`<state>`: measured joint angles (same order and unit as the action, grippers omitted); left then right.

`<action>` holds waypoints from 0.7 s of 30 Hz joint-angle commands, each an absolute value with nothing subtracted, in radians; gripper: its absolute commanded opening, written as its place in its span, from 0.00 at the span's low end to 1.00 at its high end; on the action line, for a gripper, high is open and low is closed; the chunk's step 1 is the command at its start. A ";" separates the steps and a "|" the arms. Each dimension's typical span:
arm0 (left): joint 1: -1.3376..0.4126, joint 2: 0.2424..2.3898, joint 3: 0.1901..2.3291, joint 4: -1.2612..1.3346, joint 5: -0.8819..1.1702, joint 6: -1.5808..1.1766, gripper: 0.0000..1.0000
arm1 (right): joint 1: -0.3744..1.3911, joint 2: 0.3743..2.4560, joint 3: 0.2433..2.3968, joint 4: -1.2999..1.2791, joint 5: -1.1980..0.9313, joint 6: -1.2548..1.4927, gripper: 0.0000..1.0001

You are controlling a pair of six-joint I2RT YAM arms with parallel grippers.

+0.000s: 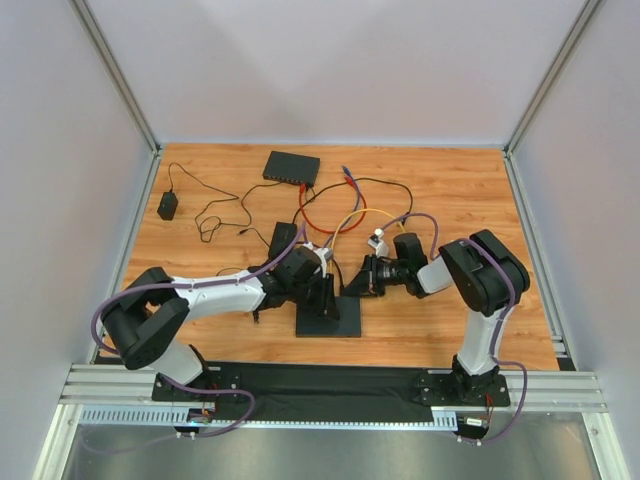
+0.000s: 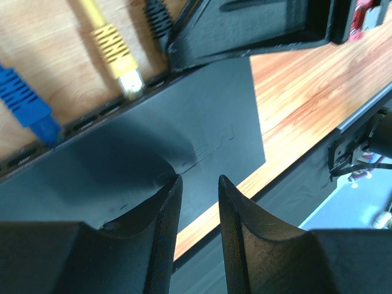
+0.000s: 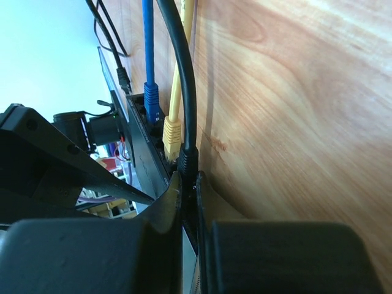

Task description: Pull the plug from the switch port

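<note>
Black plug [image 3: 187, 160] — looks light, stiff boot, probably latched in switch [image 2: 184, 122]; right gripper [image 3: 185, 182] clamped on its boot, left gripper [image 2: 199, 184] slightly parted, empty — pull straight.

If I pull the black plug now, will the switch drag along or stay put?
Likely light: the switch is a thin flat box on a smooth wooden table, so it could slide. The left gripper seems to rest on its top, which should pin it. The black plug in the right gripper may resist.

Black flat plastic switch box [image 2: 208, 107]: blue rubber plug [image 2: 24, 101], yellow rubber plug [image 2: 113, 49], black rubber plug [image 2: 156, 18] in its ports. Yellow sits between the others.
</note>
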<state>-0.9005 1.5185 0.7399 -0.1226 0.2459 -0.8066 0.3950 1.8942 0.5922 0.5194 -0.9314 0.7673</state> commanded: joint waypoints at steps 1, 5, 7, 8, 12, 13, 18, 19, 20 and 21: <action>-0.899 1.600 0.713 -0.227 0.186 -0.790 0.40 | 0.405 1.936 0.560 0.701 -0.865 0.821 0.00; -0.899 1.641 0.700 -0.216 0.198 -0.792 0.40 | 0.405 1.959 0.514 0.877 -0.822 0.940 0.00; -0.900 1.644 0.683 -0.198 0.199 -0.798 0.40 | 0.405 1.938 0.480 0.894 -0.767 0.951 0.00; -0.900 1.644 0.680 -0.196 0.196 -0.799 0.40 | 0.405 1.928 0.470 0.891 -0.746 0.951 0.00; -0.900 1.663 0.676 -0.189 0.199 -0.798 0.40 | 0.420 1.867 0.440 0.829 -0.609 0.910 0.00; -0.900 1.666 0.675 -0.186 0.205 -0.798 0.40 | 0.428 1.835 0.439 0.789 -0.580 0.893 0.00; -0.900 1.692 0.672 -0.170 0.210 -0.802 0.39 | 0.448 1.793 0.445 0.755 -0.486 0.894 0.00; -0.900 1.693 0.667 -0.166 0.215 -0.802 0.39 | 0.449 1.789 0.459 0.741 -0.488 0.890 0.00; -0.902 1.690 0.664 -0.160 0.218 -0.802 0.39 | 0.449 1.787 0.466 0.738 -0.497 0.891 0.00; -0.902 1.687 0.663 -0.150 0.222 -0.802 0.39 | 0.449 1.784 0.472 0.735 -0.505 0.891 0.00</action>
<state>-0.8875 1.5909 0.7422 -0.0135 0.3080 -0.8349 0.4465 1.8103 0.4511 0.7582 -0.5865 0.9298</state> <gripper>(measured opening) 0.391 0.040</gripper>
